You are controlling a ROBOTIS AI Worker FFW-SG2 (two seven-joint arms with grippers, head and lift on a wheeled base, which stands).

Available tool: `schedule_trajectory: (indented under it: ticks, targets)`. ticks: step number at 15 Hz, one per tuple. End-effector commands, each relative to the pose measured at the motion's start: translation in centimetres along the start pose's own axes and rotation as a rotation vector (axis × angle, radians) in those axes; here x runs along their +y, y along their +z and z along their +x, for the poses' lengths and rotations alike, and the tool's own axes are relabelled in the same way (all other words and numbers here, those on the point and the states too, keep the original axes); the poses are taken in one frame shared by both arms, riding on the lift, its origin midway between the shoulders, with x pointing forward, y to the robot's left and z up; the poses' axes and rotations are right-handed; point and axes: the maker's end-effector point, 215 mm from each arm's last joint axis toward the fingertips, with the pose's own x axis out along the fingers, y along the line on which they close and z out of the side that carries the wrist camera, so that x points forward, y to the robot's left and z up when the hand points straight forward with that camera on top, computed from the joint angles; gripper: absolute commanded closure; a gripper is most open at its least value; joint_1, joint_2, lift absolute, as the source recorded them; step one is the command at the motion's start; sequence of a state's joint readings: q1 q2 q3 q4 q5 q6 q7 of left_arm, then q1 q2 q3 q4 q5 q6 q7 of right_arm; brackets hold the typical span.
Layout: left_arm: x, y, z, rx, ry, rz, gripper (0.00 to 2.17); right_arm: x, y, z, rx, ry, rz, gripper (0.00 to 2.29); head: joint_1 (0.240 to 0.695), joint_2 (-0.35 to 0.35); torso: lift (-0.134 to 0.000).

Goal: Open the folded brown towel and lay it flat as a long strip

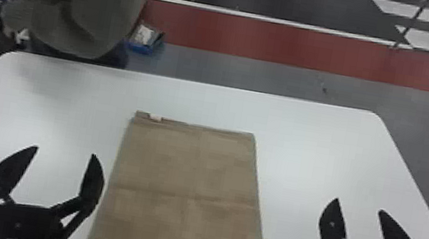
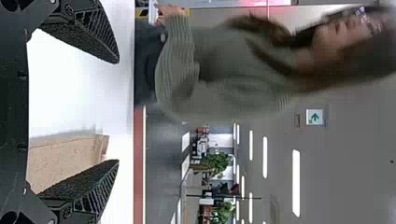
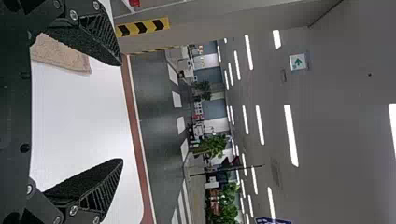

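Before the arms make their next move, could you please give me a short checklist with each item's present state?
1. Left gripper open and empty: ok.
2. Right gripper open and empty: ok.
3. Towel lying smooth on the table, between the grippers: ok, apart from creases.
4. Tag visible as a landmark: ok, at the far edge, toward the left corner.
5. A gripper placed over the towel's far edge: not ok, one is at either side.
6. Number of folded layers known: cannot tell.
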State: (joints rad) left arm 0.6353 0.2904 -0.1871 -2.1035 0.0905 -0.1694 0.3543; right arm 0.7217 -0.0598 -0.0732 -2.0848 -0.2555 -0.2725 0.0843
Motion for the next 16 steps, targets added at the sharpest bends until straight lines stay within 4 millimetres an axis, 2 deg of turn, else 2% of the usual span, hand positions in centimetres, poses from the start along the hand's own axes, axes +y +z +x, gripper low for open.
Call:
schedule_trajectory:
  ticks: [1, 7, 16]
  targets:
    - [0.0, 0.0, 0.0, 0.0, 0.0, 0.001, 0.13, 0.0, 0.2, 0.2, -0.005, 0.0, -0.004, 0.16, 0.695, -0.071, -0.123]
    - [0.1, -0.1, 0.5, 0.0, 0.0, 0.005, 0.13, -0.1, 0.6, 0.7, -0.017, 0.002, -0.014, 0.16, 0.695, -0.07, -0.123]
    - [-0.2, -0.7, 1.6, 0.013, -0.005, 0.013, 0.14, -1.3, -0.1, 1.6, 0.0, -0.004, -0.031, 0.17, 0.695, -0.084, -0.123]
